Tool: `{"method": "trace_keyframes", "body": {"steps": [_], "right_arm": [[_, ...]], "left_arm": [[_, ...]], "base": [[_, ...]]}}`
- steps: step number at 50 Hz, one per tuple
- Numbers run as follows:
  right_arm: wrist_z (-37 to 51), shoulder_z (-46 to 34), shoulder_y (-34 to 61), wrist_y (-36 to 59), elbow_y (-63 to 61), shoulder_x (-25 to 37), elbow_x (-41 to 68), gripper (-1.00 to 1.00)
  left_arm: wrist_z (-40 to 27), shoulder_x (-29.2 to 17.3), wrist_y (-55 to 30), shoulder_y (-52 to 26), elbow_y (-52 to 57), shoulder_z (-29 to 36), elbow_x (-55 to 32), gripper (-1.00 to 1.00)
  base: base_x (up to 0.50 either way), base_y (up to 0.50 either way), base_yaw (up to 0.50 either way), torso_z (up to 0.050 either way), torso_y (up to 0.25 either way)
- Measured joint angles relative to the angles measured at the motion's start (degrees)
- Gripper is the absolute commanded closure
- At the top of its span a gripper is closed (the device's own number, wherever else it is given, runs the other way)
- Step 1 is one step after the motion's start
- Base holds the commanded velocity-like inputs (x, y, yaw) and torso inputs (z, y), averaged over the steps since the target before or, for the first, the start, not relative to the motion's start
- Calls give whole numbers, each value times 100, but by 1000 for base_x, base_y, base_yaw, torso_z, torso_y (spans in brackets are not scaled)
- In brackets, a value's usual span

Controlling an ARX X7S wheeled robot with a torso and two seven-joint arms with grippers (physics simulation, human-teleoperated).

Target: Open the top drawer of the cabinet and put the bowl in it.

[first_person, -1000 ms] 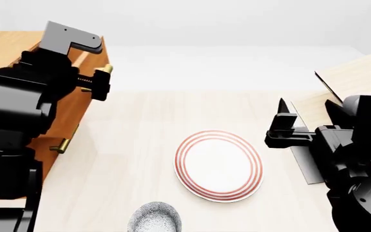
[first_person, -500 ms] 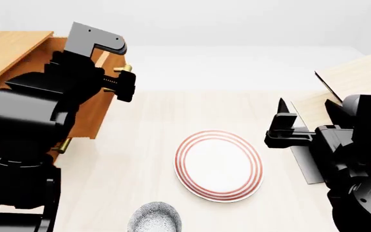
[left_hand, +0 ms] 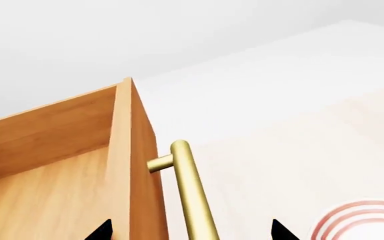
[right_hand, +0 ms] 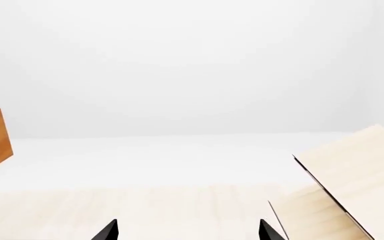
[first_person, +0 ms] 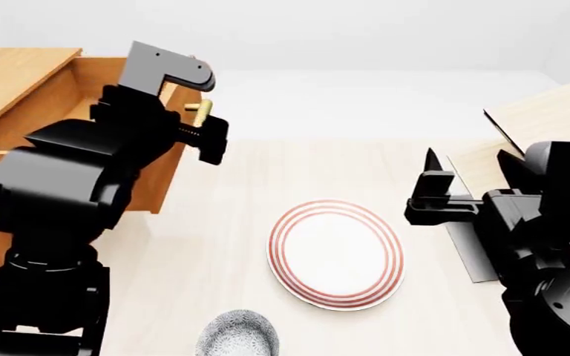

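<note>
The left gripper (first_person: 202, 127) has pulled the top drawer (first_person: 62, 111) further out and is open around its handle (left_hand: 190, 192). The right gripper (first_person: 429, 194) waits wide apart. Next comes the bowl (first_person: 237, 334), just below the plate (first_person: 337, 252)

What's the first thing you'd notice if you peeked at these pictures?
The big black left arm stands out first, its left gripper at the brass handle of the pulled-out top drawer, at the left of the head view. Next comes the red-ringed plate in the middle of the pale table, with the speckled bowl just in front of it.
</note>
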Motion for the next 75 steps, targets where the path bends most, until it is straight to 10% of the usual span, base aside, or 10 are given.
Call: {"method": "trace_keyframes", "body": {"steps": [59,75], "right_arm": [[85,71,-74,-137,-107,106,148,-100],[179,133,-44,-127,-181,172,299,-100]], "left_arm": [[-433,449,-1149,-1051,1339,-845,-1312,-100],[-2309,-56,-1574,-1174,2352,-999,-4568,-100]], "base": [[0,0,0,0,0],[0,0,0,0,0]]}}
